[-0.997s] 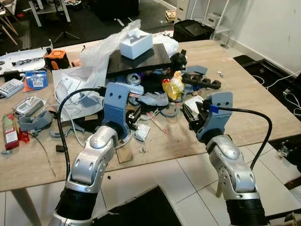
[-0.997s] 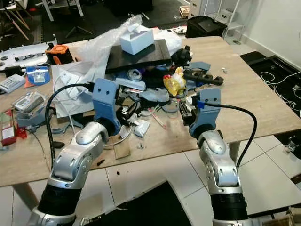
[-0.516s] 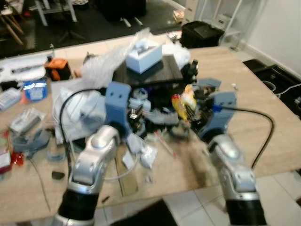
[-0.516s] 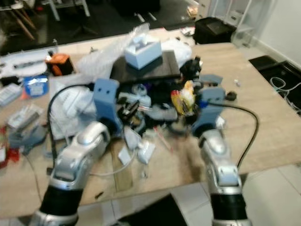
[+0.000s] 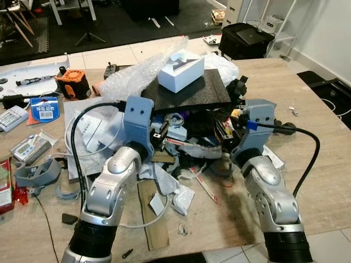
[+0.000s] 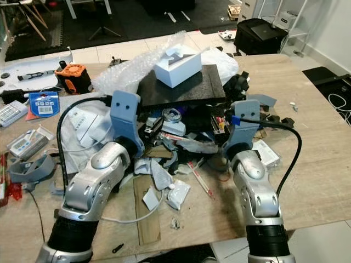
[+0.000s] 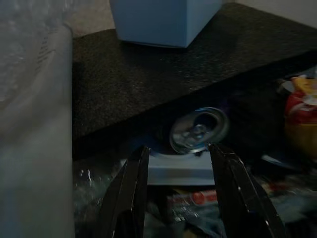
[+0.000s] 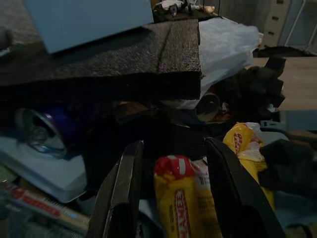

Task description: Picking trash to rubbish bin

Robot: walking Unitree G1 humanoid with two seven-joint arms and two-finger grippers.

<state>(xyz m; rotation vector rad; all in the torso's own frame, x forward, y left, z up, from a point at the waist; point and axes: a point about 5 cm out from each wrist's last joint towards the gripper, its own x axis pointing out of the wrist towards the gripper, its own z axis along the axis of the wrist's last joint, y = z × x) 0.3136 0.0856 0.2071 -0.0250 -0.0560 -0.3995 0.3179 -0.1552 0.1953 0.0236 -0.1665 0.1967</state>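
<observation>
While both arms reach into the litter heap on the worktop [image 5: 329, 164], the left hand [image 7: 181, 191] is spread before a can [image 7: 198, 130] under the black foam slab [image 5: 189, 93] — the right hand [image 8: 171, 198] spread around a yellow wrapper [image 8: 185, 203]

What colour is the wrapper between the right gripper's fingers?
Yellow with red print; the wrapper shows best in the right wrist view.

A black foam slab [image 5: 189, 93] is overhanging the can [image 7: 197, 131], leaving only a low gap beneath. A yellow wrapper is crowding the space between the right gripper's fingers [image 8: 124, 183].
</observation>
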